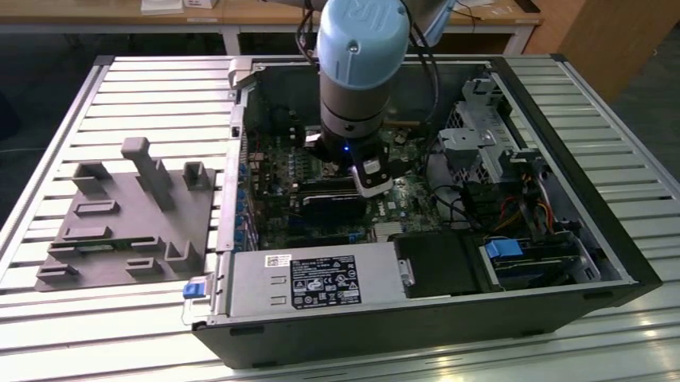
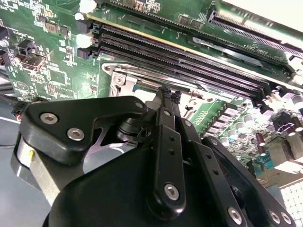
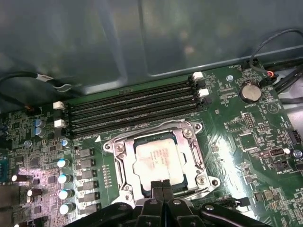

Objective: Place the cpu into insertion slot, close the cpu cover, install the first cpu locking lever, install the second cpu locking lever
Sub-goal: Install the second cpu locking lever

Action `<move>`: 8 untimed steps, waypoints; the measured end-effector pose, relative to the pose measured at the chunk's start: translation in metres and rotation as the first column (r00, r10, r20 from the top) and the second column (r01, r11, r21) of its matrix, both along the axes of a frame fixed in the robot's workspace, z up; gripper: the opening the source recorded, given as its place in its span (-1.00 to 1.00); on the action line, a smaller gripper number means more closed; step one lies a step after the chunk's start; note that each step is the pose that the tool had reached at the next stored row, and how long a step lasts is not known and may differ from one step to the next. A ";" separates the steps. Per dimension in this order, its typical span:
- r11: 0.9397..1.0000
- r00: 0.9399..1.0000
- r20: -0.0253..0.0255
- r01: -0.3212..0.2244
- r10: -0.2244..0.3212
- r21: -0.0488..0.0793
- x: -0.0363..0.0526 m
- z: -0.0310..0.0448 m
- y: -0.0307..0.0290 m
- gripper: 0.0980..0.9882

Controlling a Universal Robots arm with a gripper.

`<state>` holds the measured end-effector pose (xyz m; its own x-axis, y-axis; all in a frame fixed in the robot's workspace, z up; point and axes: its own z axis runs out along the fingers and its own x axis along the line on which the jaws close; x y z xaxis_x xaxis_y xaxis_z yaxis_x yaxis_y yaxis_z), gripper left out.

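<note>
1. Black gripper linkages sit nearest the lens in both wrist views; the gripper [image 3: 162, 185] has its two fingertips pressed together with no gap, clenched and grasping nothing, at the near edge of the insertion slot [image 3: 115, 152].
2. Second wrist view: the closed fingertips [image 2: 165, 90] stand just over the silver socket frame, with the long black memory slots [image 2: 180, 56] directly beyond.
3. First wrist view: the cpu [image 3: 157, 158] lies flat in the insertion slot, its dull silver top up. It is near square, so no long axis can be given. Faint print shows on the top but is not legible.
4. The cpu cover [image 3: 191, 142] lies down around the chip, its window framing the metal top. Whether the locking levers are latched cannot be told.
5. Beyond the socket run four memory slots [image 3: 132, 109] parallel to the socket's far edge; a round coin cell [image 3: 250, 91] sits on the green board [image 3: 236, 156] off to one side.
6. Exterior view: the arm [image 1: 361, 72] reaches down into the open computer case [image 1: 595, 239], with the gripper [image 1: 370, 187] over the board. A white label [image 1: 324, 280] on the power supply carries print too small to read.
7. A grey fixture tray [image 1: 123, 215] rests on the slatted table [image 1: 138, 87] at the exterior view's left, well apart from the case.
</note>
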<state>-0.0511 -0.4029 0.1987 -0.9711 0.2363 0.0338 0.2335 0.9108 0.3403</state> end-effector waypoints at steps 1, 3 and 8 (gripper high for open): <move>1.000 1.000 0.000 0.000 0.000 -0.004 0.0000 0.0000 0.0015 -0.99; 1.000 1.000 0.000 0.000 0.000 -0.014 0.0001 0.0001 0.0052 -0.99; 0.999 1.000 0.000 0.000 0.000 -0.041 0.0001 0.0001 0.0162 -0.99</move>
